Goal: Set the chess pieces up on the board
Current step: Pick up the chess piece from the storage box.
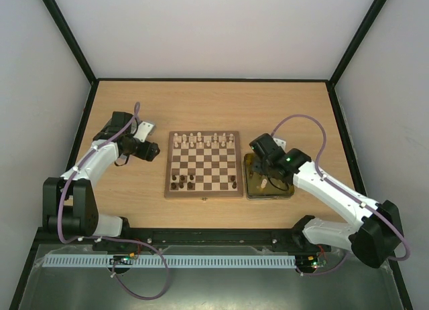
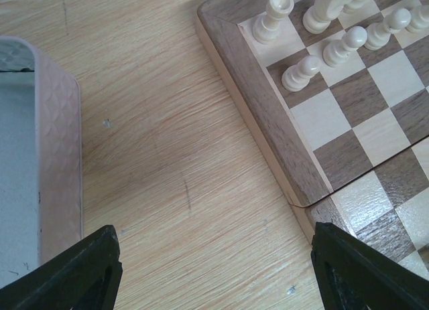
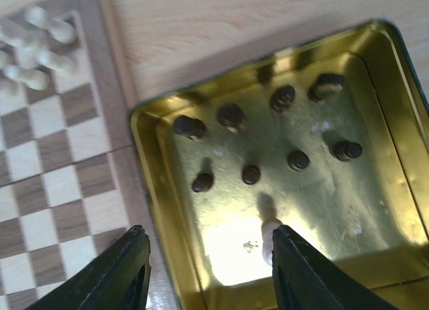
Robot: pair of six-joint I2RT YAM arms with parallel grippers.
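Note:
The board (image 1: 204,193) lies at the table's centre. Pale chess pieces (image 1: 201,140) fill its far rows, and a few dark pieces (image 1: 182,183) stand on the near rows. My right gripper (image 3: 209,270) hangs open over the yellow-lined tin (image 3: 375,189). Several dark pieces (image 3: 251,174) stand in the tin. One pale piece (image 3: 268,236) is on the tin's floor below the right gripper's fingers, and the jaws are not clamped on it. My left gripper (image 2: 214,270) is open over bare table beside the board's left rim (image 2: 268,122), near pale pieces (image 2: 342,45).
A pink-rimmed container (image 2: 33,156) lies on the table left of my left gripper. The yellow-lined tin (image 1: 269,191) sits against the board's right side. Black frame posts and pale walls enclose the table.

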